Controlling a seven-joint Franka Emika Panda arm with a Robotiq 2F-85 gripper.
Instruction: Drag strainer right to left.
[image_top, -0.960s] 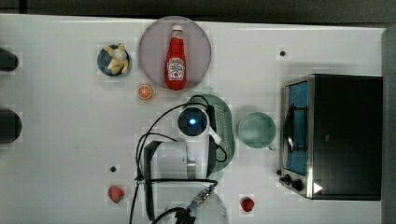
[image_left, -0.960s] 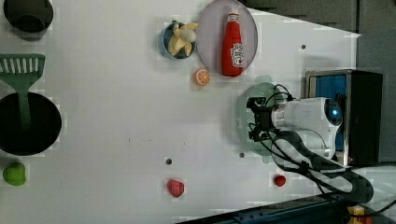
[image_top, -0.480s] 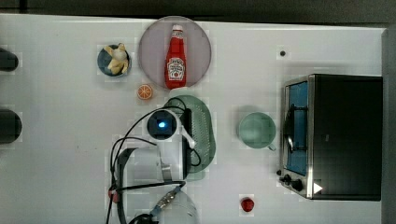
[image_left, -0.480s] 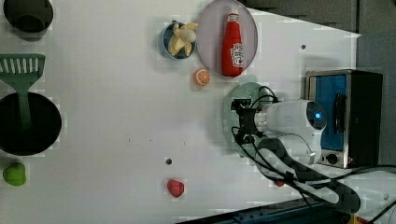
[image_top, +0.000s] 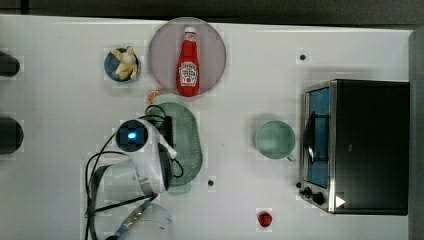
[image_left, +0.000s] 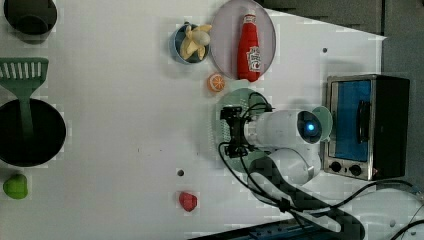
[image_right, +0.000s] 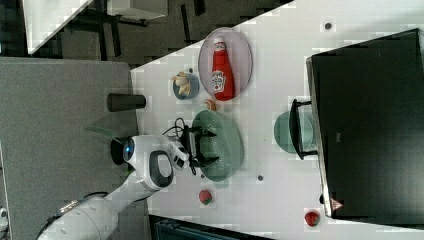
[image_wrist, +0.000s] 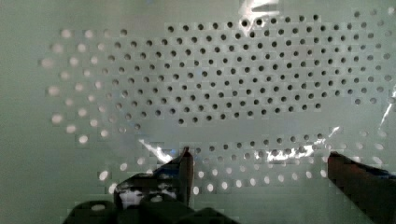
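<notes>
The strainer (image_top: 187, 140) has slid toward the top view's left; the gripper (image_wrist: 259, 161) sits inside it, jaws spread wide.

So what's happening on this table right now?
A single robot arm has its gripper lowered into the pale green strainer, jaws spread wide, apparently pushing it across the white table instead of gripping it. In the top view the strainer lies just below the plate holding the ketchup bottle, next to an orange slice, and well left of the green cup and the toaster oven.
</notes>
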